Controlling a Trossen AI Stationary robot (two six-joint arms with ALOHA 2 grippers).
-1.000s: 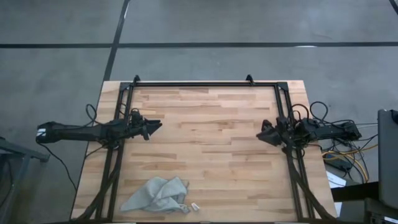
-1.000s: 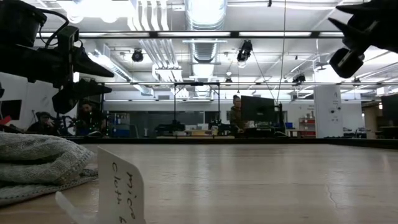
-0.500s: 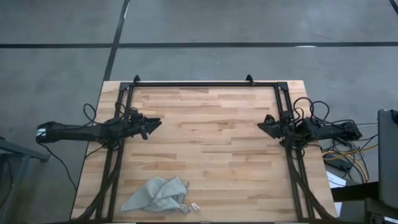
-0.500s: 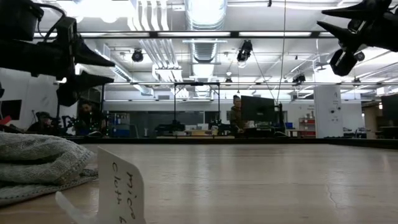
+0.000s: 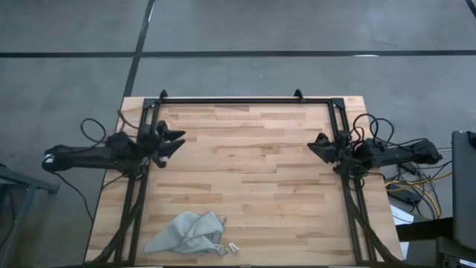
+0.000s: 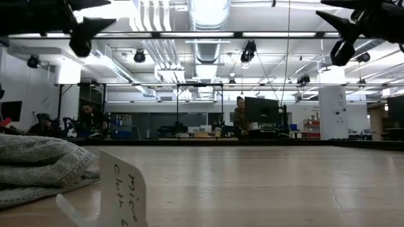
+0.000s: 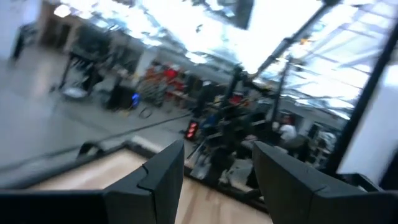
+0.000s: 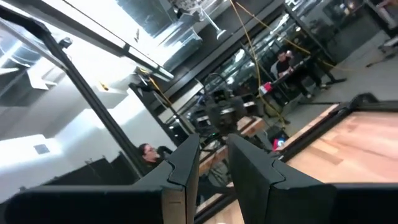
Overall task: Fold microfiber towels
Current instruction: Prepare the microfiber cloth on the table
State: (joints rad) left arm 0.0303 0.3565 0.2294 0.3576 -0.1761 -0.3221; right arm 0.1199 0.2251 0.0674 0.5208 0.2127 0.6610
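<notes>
Folding has not begun, as far as these views show: the microfiber towel (image 5: 187,233) lies crumpled in a loose heap at about seven o'clock on the wooden surface (image 5: 253,179), near the front edge, with creases running every way and no flat panel or clean fold line to be seen. A small white tag (image 5: 232,246) sits just beside it toward the front edge, and in the low view a white handwritten label (image 6: 120,189) stands in front of the grey-green pile; whether they are the same item I cannot tell. The left pincer (image 5: 175,139) hangs at roughly ten o'clock, well apart from the cloth and raised off the wood, its two fingers (image 7: 163,177) spread with nothing between them. The right pincer (image 5: 315,144) waits at about three o'clock by the frame rail, also lifted, its fingers (image 8: 186,163) drawn fairly near each other with a narrow gap and gripping nothing. Both arms sit high and back near their own sides. Judging from this, everything is left to do: reaching the towel, spreading it flat, then bringing edges together into folds. The cloth's soft, bunched state suggests that finding a corner will be the first difficulty.
</notes>
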